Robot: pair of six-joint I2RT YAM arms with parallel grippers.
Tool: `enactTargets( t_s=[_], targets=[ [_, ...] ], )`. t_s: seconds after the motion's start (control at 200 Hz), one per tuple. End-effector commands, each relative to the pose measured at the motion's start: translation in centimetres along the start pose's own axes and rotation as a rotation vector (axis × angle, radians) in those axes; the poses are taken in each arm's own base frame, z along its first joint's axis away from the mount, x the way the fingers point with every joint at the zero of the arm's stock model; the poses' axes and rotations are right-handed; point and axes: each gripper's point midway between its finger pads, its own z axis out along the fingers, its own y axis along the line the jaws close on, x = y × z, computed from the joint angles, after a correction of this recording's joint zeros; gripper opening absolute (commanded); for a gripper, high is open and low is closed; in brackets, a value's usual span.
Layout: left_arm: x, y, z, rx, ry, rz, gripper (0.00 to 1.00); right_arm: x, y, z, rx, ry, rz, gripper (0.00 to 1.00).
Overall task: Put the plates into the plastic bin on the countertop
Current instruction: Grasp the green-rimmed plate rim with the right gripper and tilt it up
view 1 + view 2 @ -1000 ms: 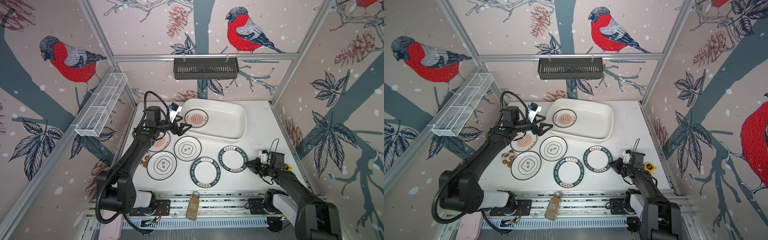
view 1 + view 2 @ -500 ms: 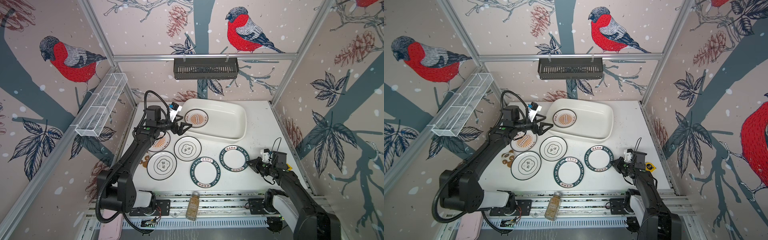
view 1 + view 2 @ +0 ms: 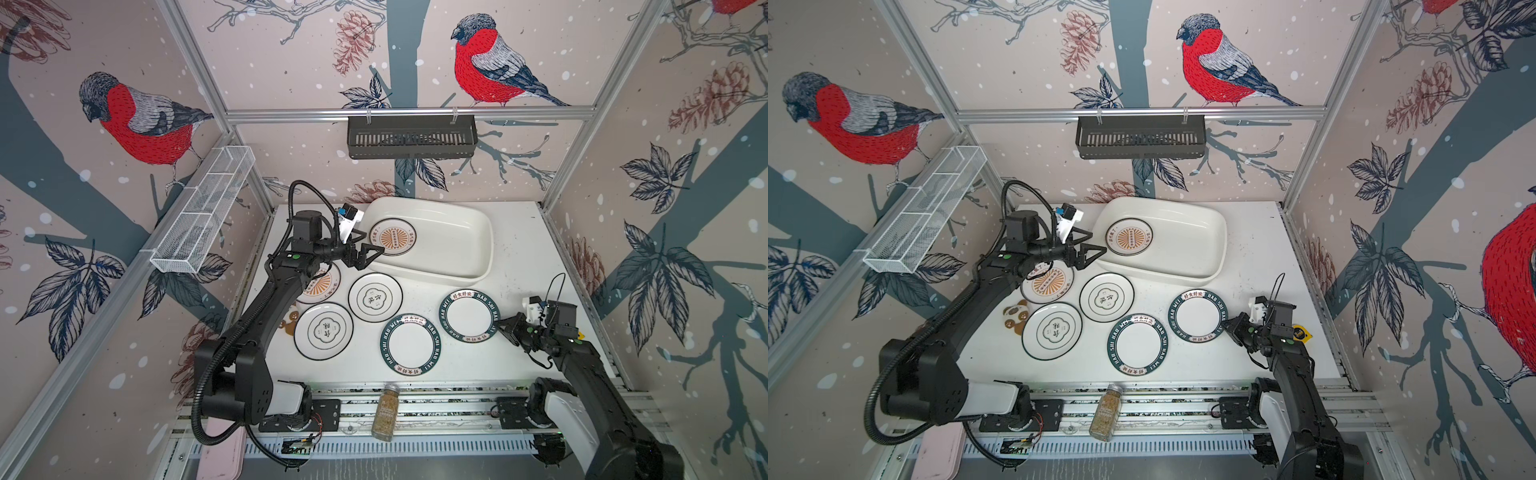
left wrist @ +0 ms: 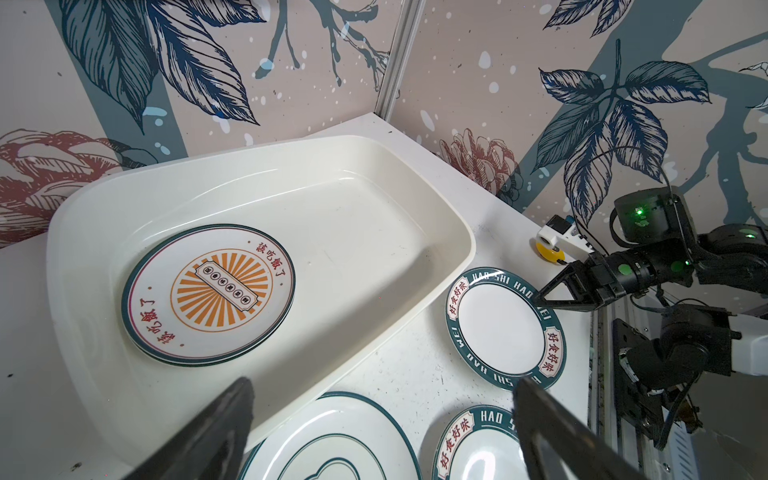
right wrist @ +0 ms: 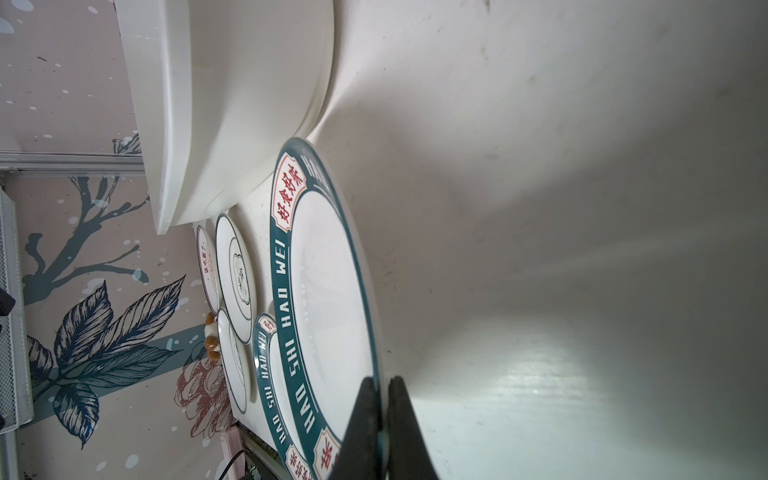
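Right gripper (image 3: 500, 322): clamped on the right-hand edge of a round white plate with a wide dark-green lettered rim (image 3: 469, 316), black fingers (image 5: 361, 424) pinching that rim from either side in the right wrist view. Plate outside the large shallow white glossy plastic bin (image 3: 487, 249), just in front of its right end, over the flat white matte desk (image 3: 519, 249); lifted or lying flat, hard to tell.

Left gripper (image 3: 372, 246): spread wide, nothing between the fingers, poised over the bin's near left corner and pointing across it.

Inside the bin, at its left end: a round white plate with an orange sunburst centre (image 3: 392, 237), lying flat, with a second plate rim (image 4: 199, 363) peeking out beneath it in the left wrist view.

Flat on the desk in front of the bin:
- another orange-sunburst plate (image 3: 322, 286), partly hidden under the left arm
- a white plate with a thin black rim and flower emblem (image 3: 375, 297), close to the bin's front wall
- a matching flower-emblem plate (image 3: 323, 330), nearer the front and further left
- a second green-lettered plate (image 3: 410, 344), just beside the gripped one

Small brown cookie-like coaster (image 3: 291, 320) at the left, between the left arm and the matching flower-emblem plate. Glass spice jar (image 3: 384, 415) on the aluminium rails at the front.
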Motion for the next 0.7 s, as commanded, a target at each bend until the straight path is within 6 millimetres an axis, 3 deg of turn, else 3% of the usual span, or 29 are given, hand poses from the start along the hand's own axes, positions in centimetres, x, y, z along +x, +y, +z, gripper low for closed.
enactTargets(
  t_s=[0.0,0.695],
  targets=[
    [-1.1,-0.4,0.0,0.021,-0.031,0.04,0.96,0.2,0.7,-0.3,-0.023,0.015,-0.016,0.01],
    [-1.4,-0.3,-0.1,0.006,-0.017,0.055,0.96,2.1,1.3,-0.7,-0.04,0.083,-0.044,0.01]
  ],
)
